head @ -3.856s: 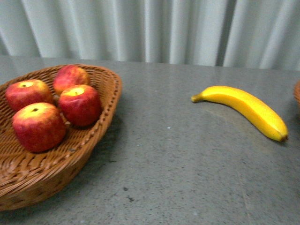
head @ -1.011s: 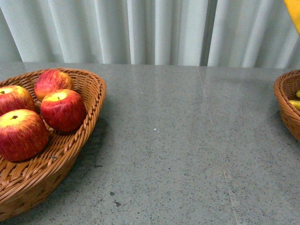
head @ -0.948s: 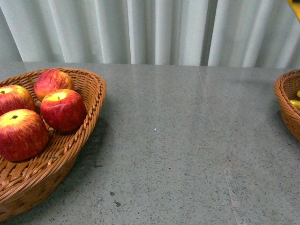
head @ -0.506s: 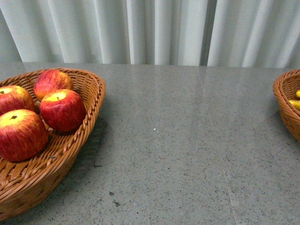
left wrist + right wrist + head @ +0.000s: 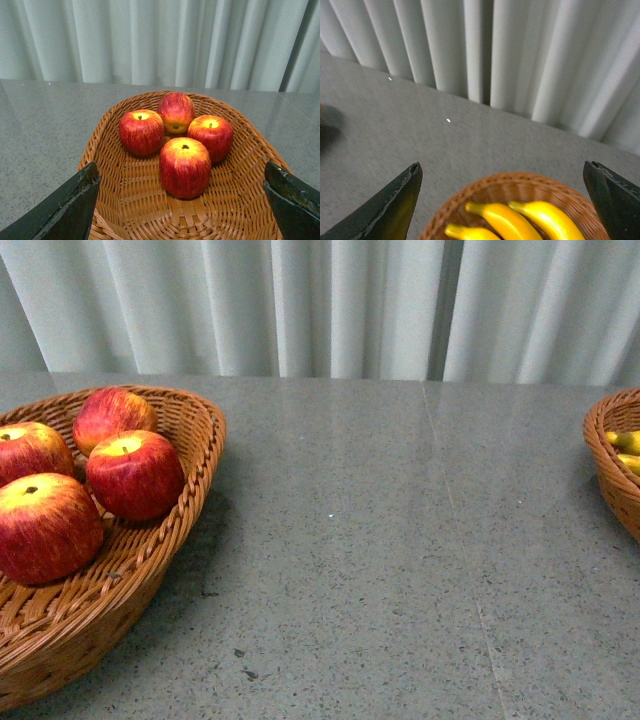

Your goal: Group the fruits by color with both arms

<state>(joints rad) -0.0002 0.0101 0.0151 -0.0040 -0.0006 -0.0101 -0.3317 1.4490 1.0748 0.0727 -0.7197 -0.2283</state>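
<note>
Wicker, brown and tightly woven, made up the left basket (image 5: 190, 455), which sat at the near left of the grey speckled table (image 5: 380, 570). Four red apples with yellow streaks lay inside it, touching one another in a cluster: one at the far side (image 5: 113, 416), one at the left edge of the front view (image 5: 32, 450), one in the middle with a yellow stem dimple (image 5: 135, 474), and the nearest one (image 5: 46, 527). From the left wrist view, the left gripper (image 5: 182, 200) hung over the near end of this basket (image 5: 115, 175) with its two dark fingers (image 5: 70, 207) spread wide apart, holding nothing, and the four apples (image 5: 184, 166) lay between and beyond them. The middle of the table was bare grey stone, backed by a pale pleated curtain (image 5: 320, 305). At the far right edge stood the right basket (image 5: 607, 465), partly cut off, with yellow bananas (image 5: 625, 441) showing inside. From the right wrist view, the right gripper (image 5: 502, 200) hung over that basket (image 5: 485, 187), fingers (image 5: 395, 210) likewise wide apart and empty, and three bananas (image 5: 507, 220) lay side by side in it.
</note>
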